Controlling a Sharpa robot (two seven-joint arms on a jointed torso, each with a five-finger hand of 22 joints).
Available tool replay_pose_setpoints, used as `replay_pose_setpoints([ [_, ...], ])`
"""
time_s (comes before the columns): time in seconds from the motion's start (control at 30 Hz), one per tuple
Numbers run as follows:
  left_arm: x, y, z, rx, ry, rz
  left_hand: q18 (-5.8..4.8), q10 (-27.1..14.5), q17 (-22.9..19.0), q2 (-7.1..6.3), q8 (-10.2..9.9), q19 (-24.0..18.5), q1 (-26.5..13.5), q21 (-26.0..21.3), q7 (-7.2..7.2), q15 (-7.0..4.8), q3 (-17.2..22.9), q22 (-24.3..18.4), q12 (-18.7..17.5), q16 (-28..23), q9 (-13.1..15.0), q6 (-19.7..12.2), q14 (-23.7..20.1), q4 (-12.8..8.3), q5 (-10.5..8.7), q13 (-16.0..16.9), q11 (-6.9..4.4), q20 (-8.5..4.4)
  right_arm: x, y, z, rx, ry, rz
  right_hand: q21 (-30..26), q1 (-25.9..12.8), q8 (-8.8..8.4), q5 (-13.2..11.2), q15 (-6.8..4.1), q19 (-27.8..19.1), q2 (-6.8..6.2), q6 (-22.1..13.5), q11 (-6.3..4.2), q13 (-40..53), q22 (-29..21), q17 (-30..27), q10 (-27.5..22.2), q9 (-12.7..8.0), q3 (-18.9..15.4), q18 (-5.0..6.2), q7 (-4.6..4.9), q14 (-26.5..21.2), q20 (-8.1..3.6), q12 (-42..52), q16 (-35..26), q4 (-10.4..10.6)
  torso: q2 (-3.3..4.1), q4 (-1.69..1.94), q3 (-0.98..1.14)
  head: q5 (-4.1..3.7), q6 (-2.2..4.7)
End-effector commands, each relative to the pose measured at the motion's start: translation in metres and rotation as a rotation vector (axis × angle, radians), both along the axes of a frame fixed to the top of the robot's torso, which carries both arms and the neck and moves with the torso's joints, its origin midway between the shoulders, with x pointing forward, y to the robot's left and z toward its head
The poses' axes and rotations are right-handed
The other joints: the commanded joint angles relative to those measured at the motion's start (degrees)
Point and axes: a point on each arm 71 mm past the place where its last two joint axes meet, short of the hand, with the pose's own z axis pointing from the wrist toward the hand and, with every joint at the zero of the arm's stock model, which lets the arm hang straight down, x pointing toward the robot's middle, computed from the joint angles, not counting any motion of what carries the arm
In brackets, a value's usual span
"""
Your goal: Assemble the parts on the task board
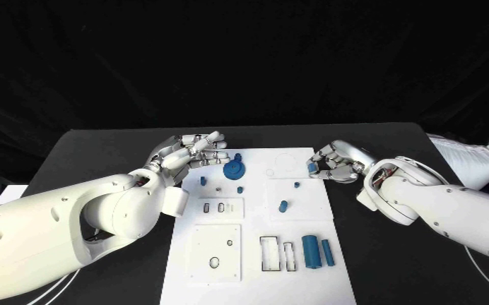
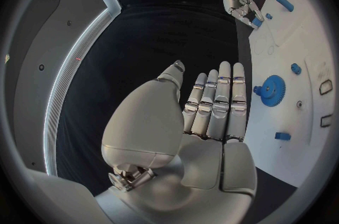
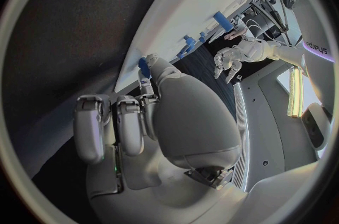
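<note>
Part (image 1: 311, 167) between right-hand fingers (image 1: 328, 169)

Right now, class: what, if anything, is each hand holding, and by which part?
The right hand pinches a small blue part at its fingertips; which end cannot be told. The left hand holds nothing.

A matt, smooth white plastic-looking task board (image 1: 306, 266) is seen on a black table (image 1: 92, 151) whose surface looks dull and faintly textured. The small blue gear-shaped part (image 1: 235, 170) and the two blue cylindrical parts (image 1: 311, 251) appear as smooth, matt plastic. The left hand (image 1: 193, 152) is finished in light-grey matt plastic, with small metallic bands at its finger joints. The right hand (image 1: 337, 162) has a silvery, lightly glossy finish. The white arm shells (image 1: 71, 220) look like smooth, semi-gloss moulded plastic.
</note>
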Motion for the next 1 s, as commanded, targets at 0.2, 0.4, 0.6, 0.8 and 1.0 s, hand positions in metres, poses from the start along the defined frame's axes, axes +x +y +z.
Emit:
replay_pose_setpoints([
  [0.2,0.0,0.0,0.001,-0.011,-0.008,-0.012,0.69,-0.27,0.05,0.01,-0.34,0.0,0.42,-0.24,0.35,0.15,0.11,-0.05,-0.2,-0.2,0.02,-0.09,-0.29,-0.34,-0.05,0.01,-0.03,0.22,-0.007,0.026,0.008,0.06,0.01,0.039,0.28,-1.71,1.44,0.52,-0.52,2.34,0.69,2.85,-0.19,10.1,7.2,15.07,2.9,1.94,-0.44,-0.82,-2.07,5.96,-0.64,-0.12,0.24,0.3,-0.1,0.1,-0.09,0.4,-0.12],
  [0.4,0.001,0.002,0.001,-0.008,-0.008,-0.007,0.69,-0.27,0.05,0.01,-0.34,0.0,0.42,-0.24,0.35,0.15,0.11,-0.05,-0.2,-0.2,0.02,-0.09,-0.29,-0.34,-0.05,0.01,-0.03,0.22,-0.016,0.058,0.016,0.091,0.038,0.06,0.18,-3.26,1.11,0.49,-0.45,2.27,0.67,2.53,-0.1,9.99,7.01,15.07,2.84,2.03,-0.87,-0.78,-1.97,5.96,-0.61,-0.35,0.24,0.91,-0.11,0.17,-0.17,0.75,-0.17],
  [0.6,0.003,0.005,0.0,-0.005,-0.008,0.001,0.69,-0.27,0.05,0.01,-0.34,0.0,0.42,-0.24,0.35,0.15,0.12,-0.05,-0.2,-0.2,0.02,-0.09,-0.29,-0.35,-0.05,0.01,-0.03,0.22,-0.027,0.098,0.02,0.08,0.048,0.111,0.0,-3.85,0.85,0.46,-0.43,2.11,0.96,2.26,-0.06,9.74,6.65,15.07,2.66,2.05,-0.9,-0.7,-1.91,5.96,-0.59,-0.79,0.24,1.18,-0.26,0.54,-0.43,1.39,-0.73],
  [0.8,0.004,0.008,-0.001,-0.003,-0.009,0.008,0.69,-0.27,0.07,0.05,-0.35,0.01,0.43,-0.24,0.35,0.15,0.14,-0.06,-0.2,-0.22,0.02,-0.09,-0.27,-0.38,-0.05,0.01,-0.02,0.22,-0.041,0.145,0.016,0.013,0.016,0.207,-0.06,-3.93,0.54,0.57,-0.38,2.07,1.01,1.85,0.03,9.7,6.56,15.07,2.62,2.01,-0.85,-0.68,-1.79,5.96,-0.57,-0.88,0.24,1.1,-0.54,0.99,-0.87,1.88,-1.57],
  [1.0,0.004,0.009,0.0,-0.004,-0.011,0.009,0.69,-0.26,0.08,0.06,-0.35,0.01,0.44,-0.24,0.35,0.15,0.15,-0.06,-0.19,-0.22,0.03,-0.08,-0.26,-0.38,-0.05,0.01,-0.03,0.21,-0.05,0.173,0.003,-0.027,0.022,0.249,-0.06,-3.85,0.44,0.83,-0.35,2.07,1.19,1.77,0.06,9.69,6.56,15.07,2.6,2.02,-0.7,-0.68,-1.76,5.96,-0.55,-0.92,0.24,1.01,-0.62,1.3,-1.18,1.95,-2.09],
])
